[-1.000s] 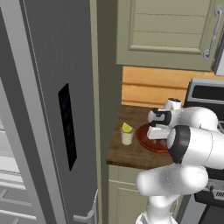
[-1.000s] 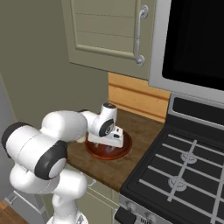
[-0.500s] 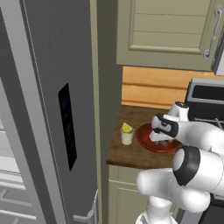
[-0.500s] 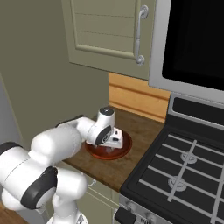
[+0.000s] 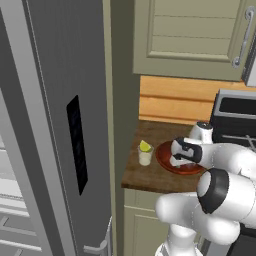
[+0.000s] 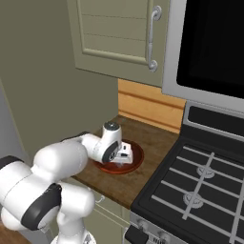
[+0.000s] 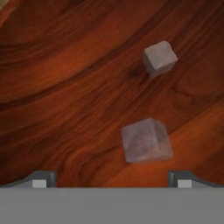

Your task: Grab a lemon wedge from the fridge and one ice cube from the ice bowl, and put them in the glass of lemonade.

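Observation:
The reddish-brown ice bowl (image 5: pixel 163 159) (image 6: pixel 137 153) sits on the wooden counter just right of the glass of lemonade (image 5: pixel 145 157). A yellow-green lemon wedge (image 5: pixel 145 146) rests in the glass's mouth. My gripper (image 5: pixel 179 161) (image 6: pixel 124 157) points down into the bowl, open, with nothing between its fingers. In the hand view the gripper (image 7: pixel 111 181) hovers close over the bowl's floor (image 7: pixel 65 87). One ice cube (image 7: pixel 145 140) lies just ahead, nearer the right fingertip (image 7: pixel 183 179). A second ice cube (image 7: pixel 159 57) lies farther off. The grey fridge (image 5: pixel 55 125) stands at the left.
A stove with grey grates (image 6: pixel 200 190) adjoins the counter (image 5: pixel 150 176) on the right, under a dark microwave (image 6: pixel 209 43). Beige upper cabinets (image 5: pixel 190 35) hang above. The fridge side wall stands close to the glass.
The hand has come down from above the bowl into it, and the arm's elbow has swung lower and forward. The jaws have stayed open. Glass and bowl have not moved.

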